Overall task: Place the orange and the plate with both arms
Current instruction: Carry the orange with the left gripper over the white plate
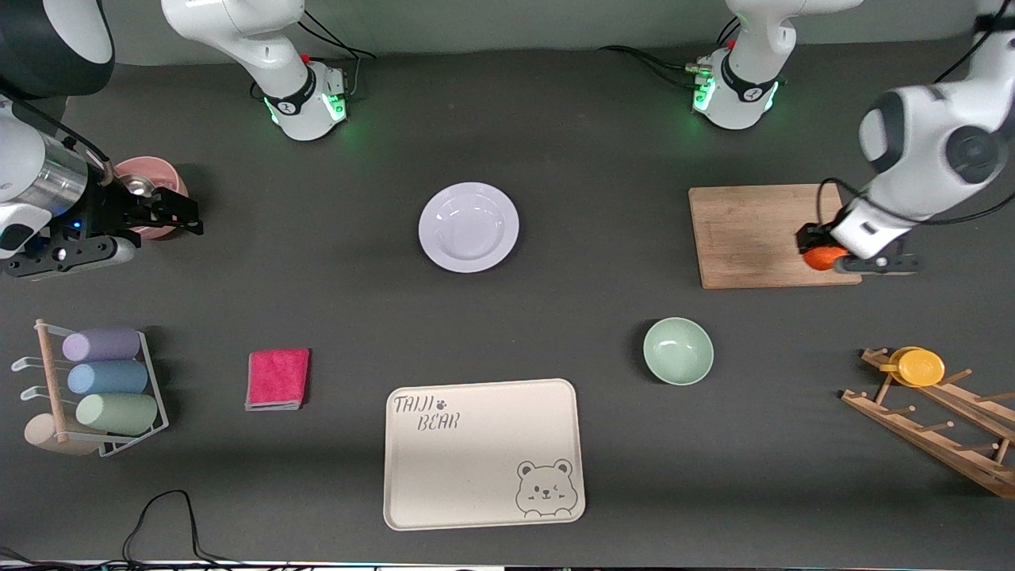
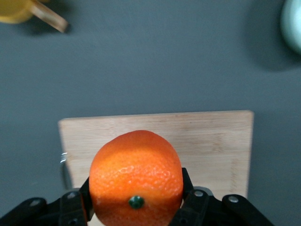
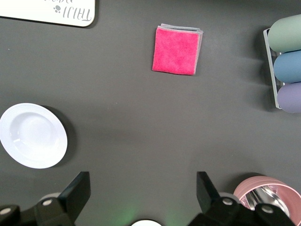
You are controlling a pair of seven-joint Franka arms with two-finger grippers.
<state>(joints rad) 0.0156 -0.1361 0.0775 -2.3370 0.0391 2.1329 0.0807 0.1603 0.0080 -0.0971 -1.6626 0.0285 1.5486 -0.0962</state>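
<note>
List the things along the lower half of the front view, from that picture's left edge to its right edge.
Rack of rolled cups → pink cloth → bear tray → mint-green bowl → wooden rack with the yellow cup.

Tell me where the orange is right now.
The orange is above the wooden cutting board at the left arm's end of the table, gripped by the left hand.

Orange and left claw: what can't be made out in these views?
- Front view: most of the orange is hidden by the left claw.
- Left wrist view: the orange's lower part is cut off by the picture's edge.
- Right wrist view: the orange is out of frame.
</note>
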